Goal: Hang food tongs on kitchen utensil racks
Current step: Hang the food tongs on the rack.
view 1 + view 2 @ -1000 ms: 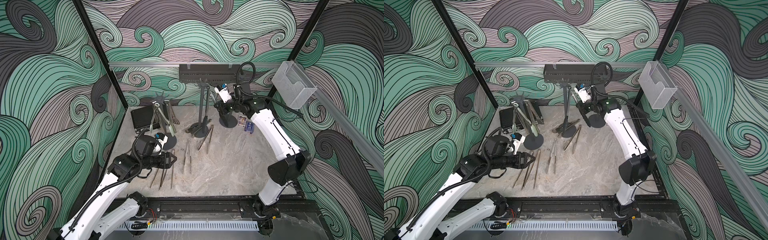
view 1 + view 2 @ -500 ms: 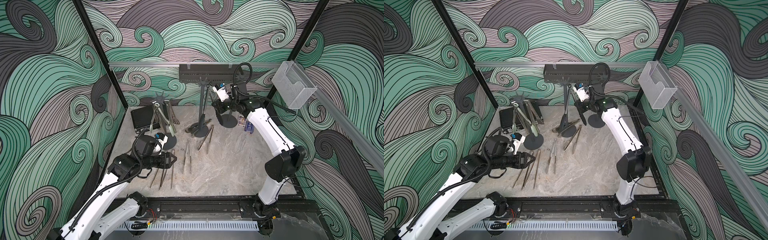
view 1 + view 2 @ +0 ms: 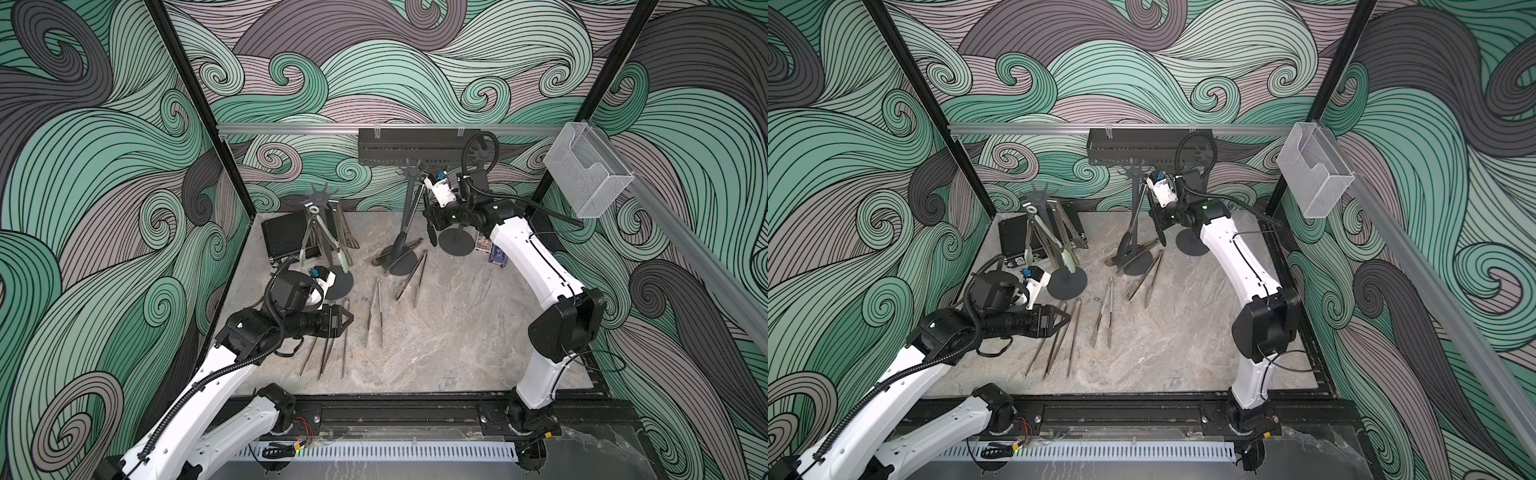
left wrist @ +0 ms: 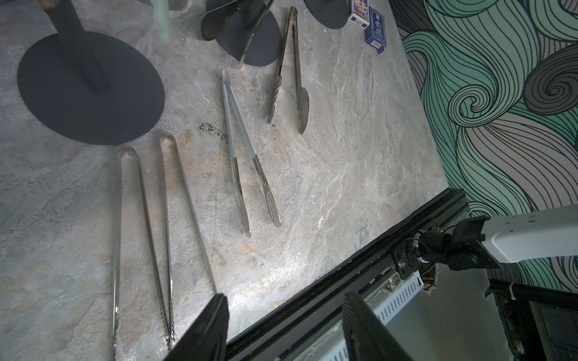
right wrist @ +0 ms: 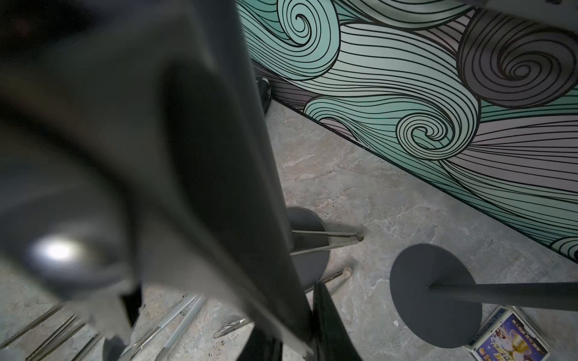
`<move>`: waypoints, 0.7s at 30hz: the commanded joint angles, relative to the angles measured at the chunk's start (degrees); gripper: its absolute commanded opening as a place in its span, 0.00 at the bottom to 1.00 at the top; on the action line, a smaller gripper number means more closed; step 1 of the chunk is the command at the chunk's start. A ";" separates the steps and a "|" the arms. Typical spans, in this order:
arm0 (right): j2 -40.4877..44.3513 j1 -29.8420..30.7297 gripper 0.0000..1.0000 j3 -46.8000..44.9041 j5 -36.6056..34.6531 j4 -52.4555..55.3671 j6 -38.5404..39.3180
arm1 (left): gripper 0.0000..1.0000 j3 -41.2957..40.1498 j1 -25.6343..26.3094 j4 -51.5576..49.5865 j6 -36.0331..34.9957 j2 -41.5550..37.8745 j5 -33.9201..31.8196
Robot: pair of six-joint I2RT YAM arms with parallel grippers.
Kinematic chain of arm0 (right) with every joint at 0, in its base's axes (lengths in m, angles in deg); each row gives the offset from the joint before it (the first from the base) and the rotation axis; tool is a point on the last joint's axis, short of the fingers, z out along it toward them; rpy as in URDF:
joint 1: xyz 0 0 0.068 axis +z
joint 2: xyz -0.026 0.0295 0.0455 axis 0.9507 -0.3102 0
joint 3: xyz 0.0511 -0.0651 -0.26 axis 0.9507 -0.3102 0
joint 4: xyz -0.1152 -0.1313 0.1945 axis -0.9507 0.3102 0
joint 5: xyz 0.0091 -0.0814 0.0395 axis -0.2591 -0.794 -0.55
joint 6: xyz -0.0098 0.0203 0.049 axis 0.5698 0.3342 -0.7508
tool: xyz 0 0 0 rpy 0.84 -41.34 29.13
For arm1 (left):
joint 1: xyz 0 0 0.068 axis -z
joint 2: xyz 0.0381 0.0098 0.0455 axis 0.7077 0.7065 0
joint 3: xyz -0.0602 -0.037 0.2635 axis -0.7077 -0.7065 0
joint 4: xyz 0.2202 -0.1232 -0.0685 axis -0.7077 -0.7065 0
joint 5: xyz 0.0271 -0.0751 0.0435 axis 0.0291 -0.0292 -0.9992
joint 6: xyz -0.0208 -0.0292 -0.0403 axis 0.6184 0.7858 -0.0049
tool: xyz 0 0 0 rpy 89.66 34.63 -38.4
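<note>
Crowding the middle rack: slotted shelf, tongs across its foot.

Robotics lab test cell: swirl-printed panels and black frame posts enclose the bench beneath the left end effector; arms rail-mounted.

Left gripper with jaws spread and empty, long steel tongs beside one jaw, white-handled tongs farther ahead, rack foot beyond
</note>
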State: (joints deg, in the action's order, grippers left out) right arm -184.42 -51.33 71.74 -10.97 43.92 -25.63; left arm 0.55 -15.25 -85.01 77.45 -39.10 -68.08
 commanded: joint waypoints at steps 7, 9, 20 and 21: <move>3.70 -0.21 0.28 -2.56 -0.24 1.53 -1.96 | 0.59 0.25 -0.36 -1.16 0.18 -1.55 -0.74; 4.28 -0.24 0.30 -3.07 -0.16 1.53 -2.08 | 0.59 0.12 -0.35 -1.17 0.25 -1.75 -0.83; 8.59 -0.38 0.35 -9.73 -2.02 0.02 -4.66 | 0.59 -0.10 -0.33 -0.64 0.19 -1.55 -0.74; 9.06 -0.39 0.35 -10.74 -2.40 -0.04 -5.20 | 0.59 -0.18 -0.36 -0.56 0.19 -1.56 -0.74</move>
State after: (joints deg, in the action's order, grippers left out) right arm -177.12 -51.39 62.93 -11.94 44.42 -28.97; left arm 0.55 -15.25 -85.04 77.49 -40.21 -68.34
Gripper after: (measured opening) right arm 0.345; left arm 0.591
